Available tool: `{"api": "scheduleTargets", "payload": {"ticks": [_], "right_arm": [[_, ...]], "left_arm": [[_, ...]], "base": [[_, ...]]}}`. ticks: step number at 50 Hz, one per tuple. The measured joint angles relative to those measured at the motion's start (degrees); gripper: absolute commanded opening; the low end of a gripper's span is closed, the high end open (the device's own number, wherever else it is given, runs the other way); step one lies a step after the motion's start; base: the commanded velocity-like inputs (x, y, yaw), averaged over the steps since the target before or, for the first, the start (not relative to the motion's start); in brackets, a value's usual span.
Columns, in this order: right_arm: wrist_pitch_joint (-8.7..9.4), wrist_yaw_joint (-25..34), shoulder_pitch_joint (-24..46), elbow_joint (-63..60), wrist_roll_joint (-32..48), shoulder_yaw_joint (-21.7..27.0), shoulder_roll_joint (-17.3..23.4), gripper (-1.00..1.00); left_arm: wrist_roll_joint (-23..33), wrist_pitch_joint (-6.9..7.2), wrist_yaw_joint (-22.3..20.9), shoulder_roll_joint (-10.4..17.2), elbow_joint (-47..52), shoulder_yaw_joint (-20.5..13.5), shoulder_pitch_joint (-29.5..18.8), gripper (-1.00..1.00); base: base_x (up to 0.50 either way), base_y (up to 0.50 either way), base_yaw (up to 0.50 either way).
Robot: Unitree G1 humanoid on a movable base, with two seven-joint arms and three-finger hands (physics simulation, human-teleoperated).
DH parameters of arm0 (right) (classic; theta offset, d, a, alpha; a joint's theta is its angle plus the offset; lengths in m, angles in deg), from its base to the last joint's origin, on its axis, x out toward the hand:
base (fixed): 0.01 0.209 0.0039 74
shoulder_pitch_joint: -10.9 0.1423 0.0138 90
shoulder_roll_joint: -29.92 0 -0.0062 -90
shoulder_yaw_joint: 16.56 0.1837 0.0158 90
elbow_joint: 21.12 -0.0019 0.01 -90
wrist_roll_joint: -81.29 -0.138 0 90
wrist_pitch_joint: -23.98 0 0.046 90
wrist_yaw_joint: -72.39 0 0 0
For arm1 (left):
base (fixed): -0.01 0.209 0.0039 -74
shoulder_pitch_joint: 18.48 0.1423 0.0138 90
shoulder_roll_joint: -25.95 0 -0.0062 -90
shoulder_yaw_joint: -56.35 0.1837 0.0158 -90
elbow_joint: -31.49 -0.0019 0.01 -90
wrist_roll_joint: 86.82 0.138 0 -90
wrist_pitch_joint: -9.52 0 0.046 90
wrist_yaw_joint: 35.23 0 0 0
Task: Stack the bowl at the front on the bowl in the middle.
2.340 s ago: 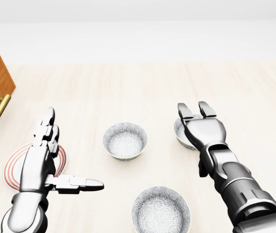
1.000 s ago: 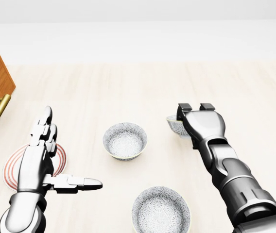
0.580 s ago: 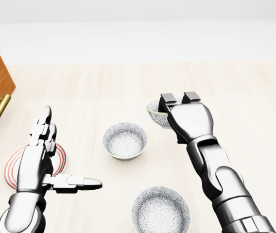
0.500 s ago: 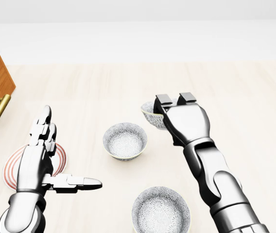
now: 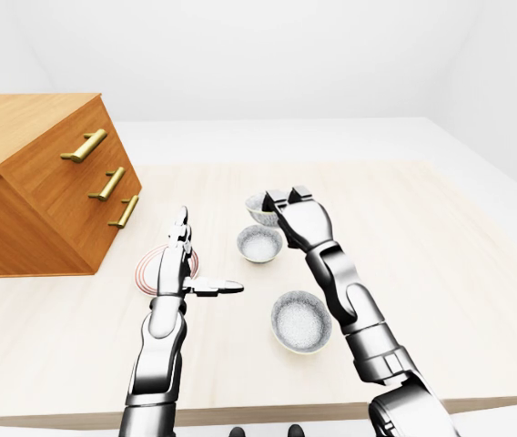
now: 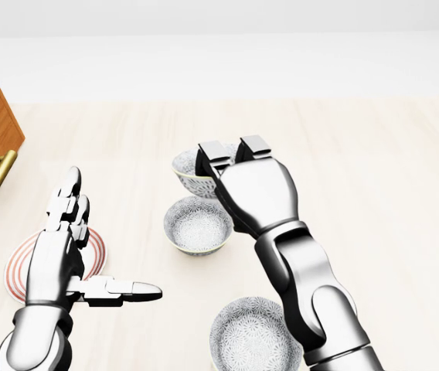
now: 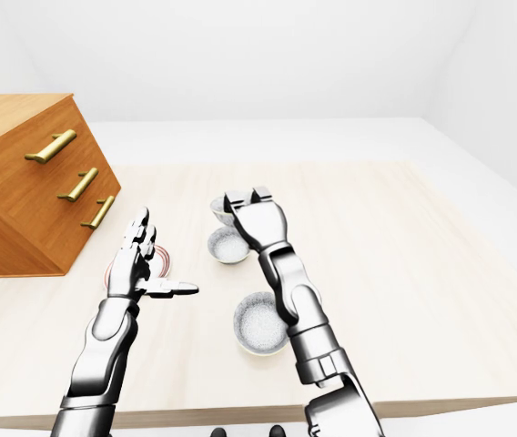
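Three patterned white bowls are in the head view. My right hand [image 6: 221,165] is shut on the rim of one bowl [image 6: 187,173] and holds it lifted, just past the top edge of the middle bowl [image 6: 198,226]. The two bowls look apart. Another bowl [image 6: 250,342] rests on the table at the bottom of the view, partly behind my right forearm. My left hand [image 6: 96,251] hovers open at the left with fingers straight and thumb out, holding nothing.
A red-ringed plate [image 6: 15,272] lies under my left hand. A wooden chest of drawers [image 5: 40,182] with brass handles stands at the left of the light wooden table [image 5: 440,273].
My right hand closed on the bowl at the right, lifted it and carried it left to just above the middle bowl's top edge. The left hand stayed put.
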Motion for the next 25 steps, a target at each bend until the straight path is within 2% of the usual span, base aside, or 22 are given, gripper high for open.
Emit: {"api": "scheduleTargets", "payload": {"ticks": [25], "right_arm": [[0.00, 0.4, -5.7, -3.8, 1.4, -2.3, -1.9, -1.00]], "left_arm": [[0.0, 0.00, 0.0, -0.1, -0.5, 0.1, 0.0, 1.00]], "base": [[0.00, 0.00, 0.00]]}}
